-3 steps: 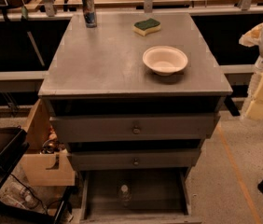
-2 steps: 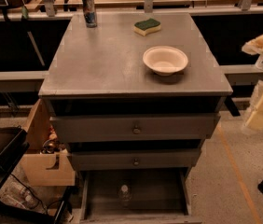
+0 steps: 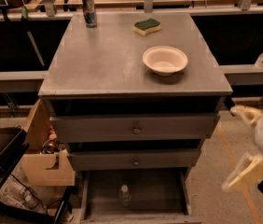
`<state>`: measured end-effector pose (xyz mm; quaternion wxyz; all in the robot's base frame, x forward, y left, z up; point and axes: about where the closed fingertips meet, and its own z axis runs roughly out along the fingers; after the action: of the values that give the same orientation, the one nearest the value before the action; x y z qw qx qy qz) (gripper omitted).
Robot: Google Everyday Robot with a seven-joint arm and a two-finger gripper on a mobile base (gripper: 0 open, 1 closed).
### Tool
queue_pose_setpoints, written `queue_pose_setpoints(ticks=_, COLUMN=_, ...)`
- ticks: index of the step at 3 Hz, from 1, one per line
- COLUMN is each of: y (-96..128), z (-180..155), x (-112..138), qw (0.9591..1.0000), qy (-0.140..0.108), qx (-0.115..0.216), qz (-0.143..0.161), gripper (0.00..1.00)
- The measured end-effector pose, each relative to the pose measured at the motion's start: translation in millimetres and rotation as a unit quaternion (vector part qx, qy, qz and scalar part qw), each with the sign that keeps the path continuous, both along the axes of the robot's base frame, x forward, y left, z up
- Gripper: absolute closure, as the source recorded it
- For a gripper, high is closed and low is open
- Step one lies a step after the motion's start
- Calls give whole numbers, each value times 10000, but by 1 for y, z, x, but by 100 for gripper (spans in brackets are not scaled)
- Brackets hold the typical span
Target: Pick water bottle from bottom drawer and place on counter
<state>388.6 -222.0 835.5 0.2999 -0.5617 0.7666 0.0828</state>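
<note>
Basically step 0. Bottom drawer (image 3: 162, 190) already pulled out, bottle (image 3: 125, 193) inside, looks upright, roughly mid-drawer, untouched. Gripper (image 3: 249, 143) off to right of cabinet, approx counter-top height, well apart from bottle; fingers spread, nothing btwn them. Left to do: reach into drawer, grab bottle, lift out, set on counter (image 3: 113, 59). Counter holds bowl (image 3: 165, 59), sponge (image 3: 147, 26), can (image 3: 89, 9); front-left prob best drop spot.
</note>
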Motion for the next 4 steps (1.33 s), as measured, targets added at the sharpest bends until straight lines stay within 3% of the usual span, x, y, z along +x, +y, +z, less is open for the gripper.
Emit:
queue_pose_setpoints(ticks=1, y=18, z=-86, x=-14, qw=9930, qy=64, qx=1174, qz=-73, gripper=0)
queue_pose_setpoints(ticks=2, y=1, z=-127, x=-53, qw=9728, qy=-296, qx=2297, qz=-7, gripper=0)
queue_pose_setpoints(ticks=3, y=-12, z=-131, x=-60, qw=9748, qy=-472, qx=2177, qz=-67, gripper=0)
queue_pose_setpoints(ticks=4, y=-6, z=-135, x=-54, qw=9745, qy=-531, qx=2178, qz=-106, gripper=0)
